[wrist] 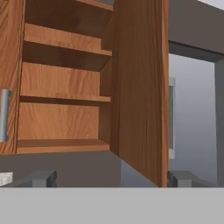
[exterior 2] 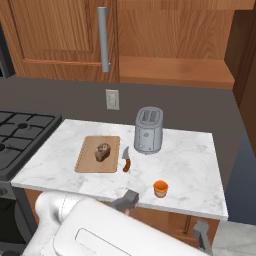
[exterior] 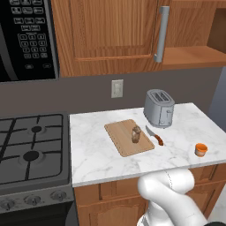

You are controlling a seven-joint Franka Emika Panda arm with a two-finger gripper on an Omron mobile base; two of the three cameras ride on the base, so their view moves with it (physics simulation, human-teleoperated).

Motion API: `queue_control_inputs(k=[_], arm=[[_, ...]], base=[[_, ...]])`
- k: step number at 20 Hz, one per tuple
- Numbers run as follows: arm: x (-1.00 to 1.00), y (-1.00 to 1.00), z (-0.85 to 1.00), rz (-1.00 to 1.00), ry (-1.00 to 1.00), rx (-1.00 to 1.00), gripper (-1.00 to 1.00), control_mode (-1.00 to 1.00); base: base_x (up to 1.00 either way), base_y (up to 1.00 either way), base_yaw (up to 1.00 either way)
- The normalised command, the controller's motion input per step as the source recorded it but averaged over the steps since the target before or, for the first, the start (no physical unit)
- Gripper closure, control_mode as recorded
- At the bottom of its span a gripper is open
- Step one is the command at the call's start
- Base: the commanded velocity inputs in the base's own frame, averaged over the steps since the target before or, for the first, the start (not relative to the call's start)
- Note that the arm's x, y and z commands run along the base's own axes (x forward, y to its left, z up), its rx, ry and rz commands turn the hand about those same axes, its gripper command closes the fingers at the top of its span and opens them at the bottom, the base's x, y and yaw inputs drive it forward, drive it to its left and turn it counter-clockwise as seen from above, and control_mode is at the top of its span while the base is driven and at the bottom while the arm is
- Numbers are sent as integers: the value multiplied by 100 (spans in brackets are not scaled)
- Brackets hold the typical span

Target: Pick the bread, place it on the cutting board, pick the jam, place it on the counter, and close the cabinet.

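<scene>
Spread fingers (wrist: 41, 178) empty before open cabinet (wrist: 135, 87) door edge, jam (exterior: 201, 149) near counter (exterior: 110, 163) front edge

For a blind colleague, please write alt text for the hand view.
An open cabinet with bare wooden shelves; its door swung out toward the camera, hiding part of its grey bar handle. The open gripper points at it from below.

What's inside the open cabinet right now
The open cabinet shows bare wooden shelves with nothing on them in the hand view. Its open door stands edge-on at the right and hides whatever lies behind it.
</scene>
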Motion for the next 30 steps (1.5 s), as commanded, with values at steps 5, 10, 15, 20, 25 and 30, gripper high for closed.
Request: queue_control_inputs(k=[5, 10, 15, 20, 25, 30], arm=[[-18, -2, 0, 0, 0, 0, -100, -100], [-18, -16, 0, 0, 0, 0, -100, -100], [-1, -26, 0, 0, 0, 0, -100, -100], [0, -20, 0, 0, 0, 0, -100, -100], [0, -16, 0, 0, 0, 0, -100, -100], [0, -18, 0, 0, 0, 0, -100, -100]], base=[[0, 0, 0], [0, 0, 0], [0, 0, 0], [0, 0, 0], [0, 0, 0], [0, 0, 0]])
